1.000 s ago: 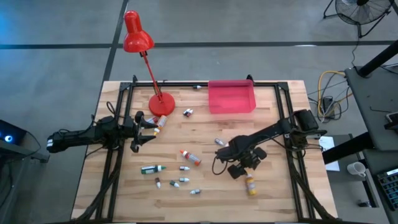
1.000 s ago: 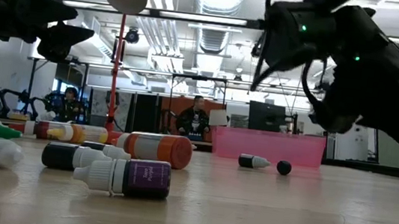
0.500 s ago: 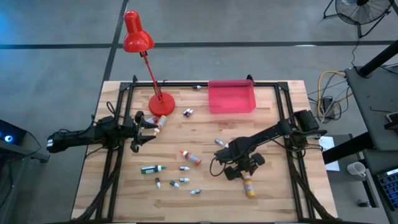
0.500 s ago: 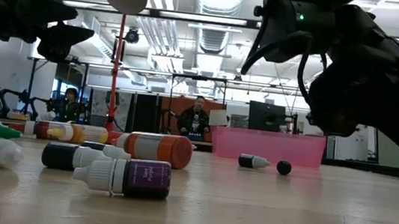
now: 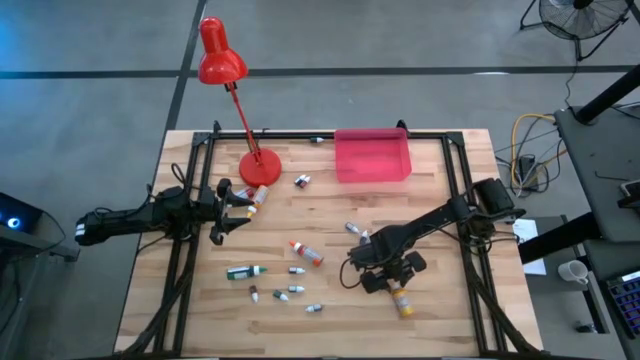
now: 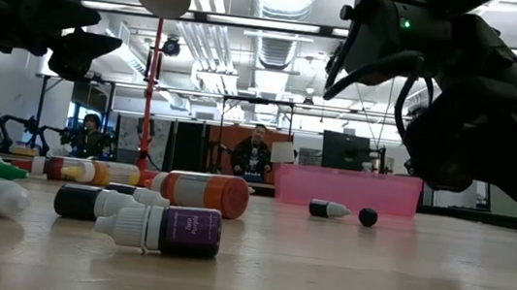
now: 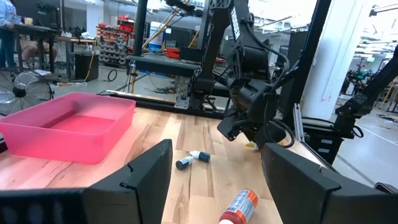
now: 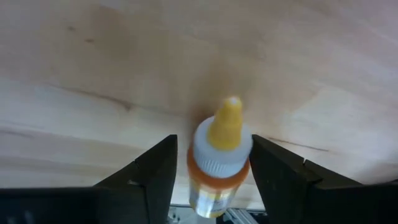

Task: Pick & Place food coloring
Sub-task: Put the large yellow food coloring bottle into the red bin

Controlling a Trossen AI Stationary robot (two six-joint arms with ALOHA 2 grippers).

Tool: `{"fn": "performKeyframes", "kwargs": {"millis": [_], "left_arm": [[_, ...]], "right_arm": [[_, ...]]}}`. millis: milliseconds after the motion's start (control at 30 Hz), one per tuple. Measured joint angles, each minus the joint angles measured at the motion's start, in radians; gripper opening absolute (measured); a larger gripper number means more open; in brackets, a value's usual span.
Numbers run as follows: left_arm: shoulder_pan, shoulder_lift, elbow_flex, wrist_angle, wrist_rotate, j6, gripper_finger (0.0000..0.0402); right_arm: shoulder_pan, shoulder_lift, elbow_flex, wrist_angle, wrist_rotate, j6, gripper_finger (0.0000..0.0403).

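Observation:
A bottle with an orange body and yellow cap (image 5: 401, 299) lies on the wood near the table's near right. My right gripper (image 5: 384, 281) is open and low over it. In the right wrist view the bottle (image 8: 220, 155) shows between the two fingers, cap pointing away. Other food coloring bottles lie scattered on the table: an orange-red one (image 5: 307, 254), a dark green one (image 5: 243, 271) and several tiny ones (image 5: 296, 291). My left gripper (image 5: 238, 200) waits open at the left, beside the lamp base. My right gripper stands astride the yellow-capped bottle's neck and shoulder (image 8: 219, 163), coming from above, one finger (image 8: 155, 177) on each side. The gaps are very narrow, and I cannot tell whether either finger touches it. The bottle lies on the table.
A pink tray (image 5: 372, 157) sits at the far edge, right of centre. A red desk lamp stands on its base (image 5: 260, 167) at far left. Two small bottles (image 5: 354, 229) lie just beyond the right gripper. Black frame rails (image 5: 465, 215) run along both table sides.
My right gripper has moved toward the table's near edge and a little left, coming down over the yellow-capped bottle. The bottle has shifted and turned slightly, its cap end swinging left.

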Motion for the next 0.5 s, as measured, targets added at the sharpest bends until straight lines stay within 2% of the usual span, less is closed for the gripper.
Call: {"fn": "performKeyframes", "kwargs": {"millis": [333, 400, 500], "left_arm": [[0.0, 0.0, 0.0, 0.0, 0.0, 0.0, 0.022], [0.0, 0.0, 0.0, 0.0, 0.0, 0.0, 0.022], [0.0, 0.0, 0.0, 0.0, 0.0, 0.0, 0.022]], "right_arm": [[0.0, 0.0, -0.003, -0.003, 0.012, -0.048, 0.0109], [0.0, -0.003, 0.011, -0.013, 0.045, -0.075, 0.0106], [0.0, -0.032, 0.046, -0.03, 0.153, -0.109, 0.0106]]}}
